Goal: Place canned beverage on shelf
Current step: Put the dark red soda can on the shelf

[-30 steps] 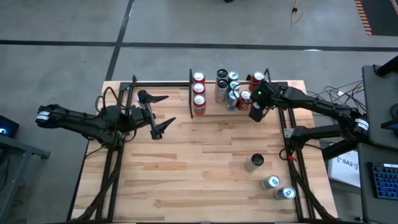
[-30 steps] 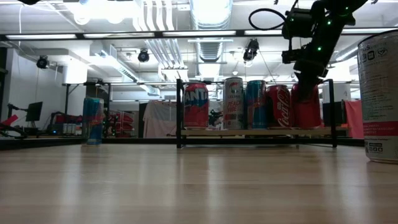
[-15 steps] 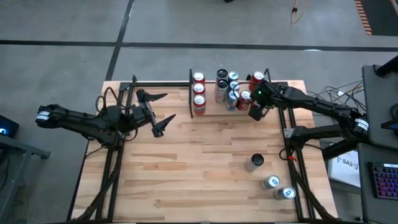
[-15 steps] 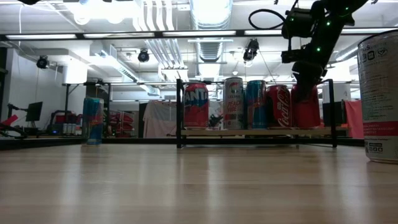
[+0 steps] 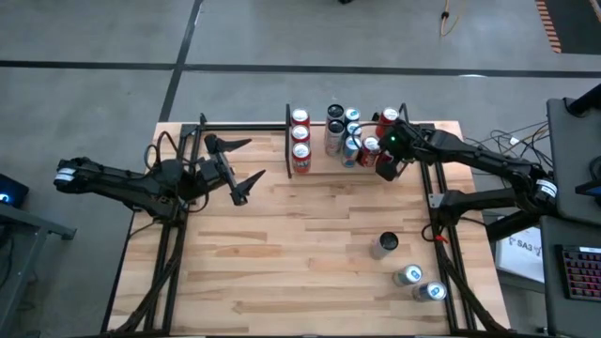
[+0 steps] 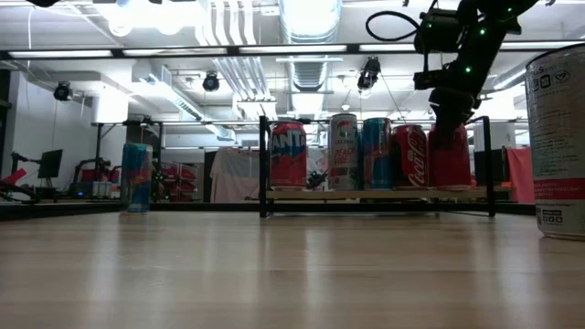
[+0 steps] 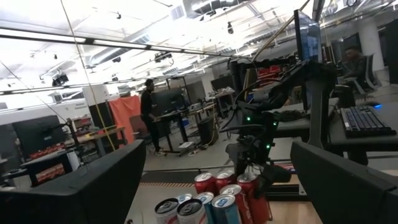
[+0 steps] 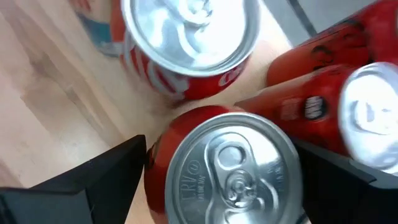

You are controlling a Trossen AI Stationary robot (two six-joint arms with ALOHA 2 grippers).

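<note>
We take the shelf (image 5: 324, 164), a small light-wood board with black side rails at the table's far edge, as our landmark. On it we see a row of upright cans: an orange-red can (image 6: 289, 156) at one end, then a white can (image 6: 343, 153), a blue can (image 6: 376, 153) and a red cola can (image 6: 409, 156).

At the shelf's right-hand end stands the red can (image 8: 227, 168) of the task, upright on the board, its silver top facing the right wrist camera. The right gripper (image 5: 387, 167) sits directly above this can, its two dark fingers (image 8: 93, 177) spread wide on either side of the can and clear of its wall, so we judge the can released.

The left gripper (image 5: 246, 167) hovers well to the left of the shelf, over the table (image 5: 310, 253), its fingers spread and holding nothing.

Nearer than the shelf, toward the table's right front, we find three loose cans (image 5: 410, 275) standing upright. One blue can (image 6: 135, 177) shows left of the shelf in the low view.
</note>
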